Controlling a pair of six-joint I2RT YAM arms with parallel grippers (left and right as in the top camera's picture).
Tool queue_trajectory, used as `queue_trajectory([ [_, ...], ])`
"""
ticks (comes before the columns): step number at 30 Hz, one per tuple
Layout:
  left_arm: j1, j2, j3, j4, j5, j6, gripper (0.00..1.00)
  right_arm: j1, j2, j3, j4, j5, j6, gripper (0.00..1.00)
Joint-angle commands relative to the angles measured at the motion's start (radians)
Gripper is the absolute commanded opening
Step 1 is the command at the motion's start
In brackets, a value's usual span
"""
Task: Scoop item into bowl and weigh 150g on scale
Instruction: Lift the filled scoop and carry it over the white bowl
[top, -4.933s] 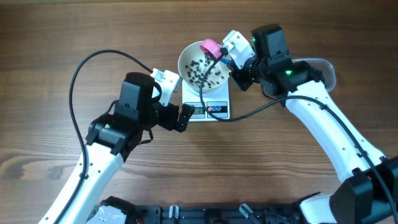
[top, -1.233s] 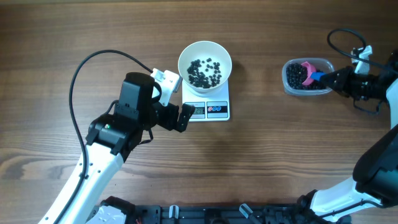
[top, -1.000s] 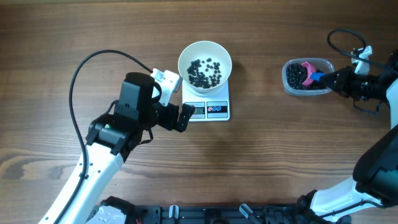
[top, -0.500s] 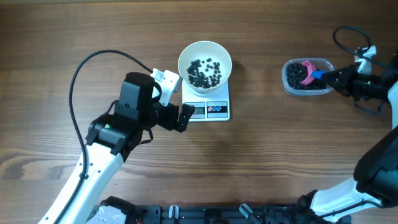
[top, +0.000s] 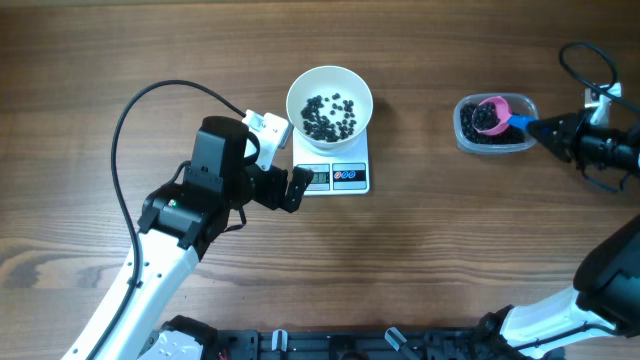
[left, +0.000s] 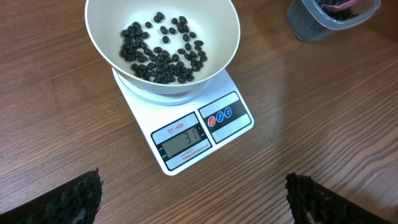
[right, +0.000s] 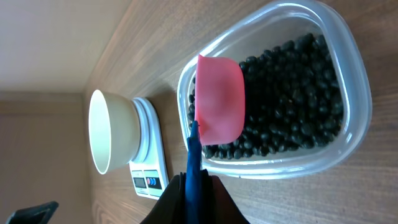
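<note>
The white bowl (top: 329, 101) stands on the scale (top: 335, 175) and holds a layer of black beans (top: 328, 115). My left gripper (top: 283, 185) is open at the scale's front left, nothing between its fingers. The left wrist view looks down on the bowl (left: 217, 56), the beans (left: 161, 53) and the scale (left: 193, 134), with the left gripper (left: 196, 202) spread wide below. My right gripper (top: 548, 128) is at the far right, shut on the blue handle of the pink scoop (top: 490, 115). The scoop (right: 219, 99) lies in the clear container (right: 348, 93) among the beans (right: 292, 99); the right gripper (right: 194, 186) pinches its handle.
The clear plastic container (top: 492, 125) sits right of the scale with bare wood between them. A black cable (top: 150, 100) loops over the table behind the left arm. The right wrist view shows the bowl (right: 109, 130) and the scale (right: 149, 155) further off.
My right arm has drawn back to the right, and the scoop has shifted a little with it inside the container. The left arm, bowl and scale have not moved.
</note>
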Motion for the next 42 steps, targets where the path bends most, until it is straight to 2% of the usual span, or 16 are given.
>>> queue_trajectory([
  [1, -0.003, 0.003, 0.013, 0.0, -0.006, 0.02, 1.0, -0.037, 0.015, -0.003, -0.027, -0.066, 0.003, 0.04],
  [8, -0.003, 0.003, 0.013, 0.0, -0.006, 0.02, 1.0, -0.109, 0.015, -0.003, -0.072, -0.254, 0.008, 0.04],
  [10, -0.003, 0.003, 0.013, 0.0, -0.006, 0.02, 1.0, -0.122, 0.015, -0.003, -0.08, -0.311, 0.068, 0.04],
  [21, -0.003, 0.003, 0.013, 0.0, -0.006, 0.02, 1.0, -0.097, 0.015, -0.003, -0.145, -0.473, 0.078, 0.04],
  [25, -0.003, 0.003, 0.013, 0.0, -0.006, 0.02, 1.0, -0.02, 0.015, -0.003, -0.145, -0.482, 0.08, 0.04],
  [30, -0.003, 0.003, 0.013, 0.0, -0.006, 0.02, 1.0, 0.142, 0.015, -0.003, -0.129, -0.554, 0.08, 0.04],
  [35, -0.003, 0.003, 0.013, 0.0, -0.006, 0.02, 1.0, 0.308, 0.015, -0.003, -0.022, -0.567, 0.092, 0.04],
  [39, -0.003, 0.003, 0.013, 0.0, -0.006, 0.02, 1.0, 0.445, 0.015, -0.003, 0.161, -0.536, 0.195, 0.04],
  [42, -0.003, 0.003, 0.013, 0.0, -0.006, 0.02, 1.0, 0.561, 0.015, -0.003, 0.365, -0.44, 0.362, 0.04],
])
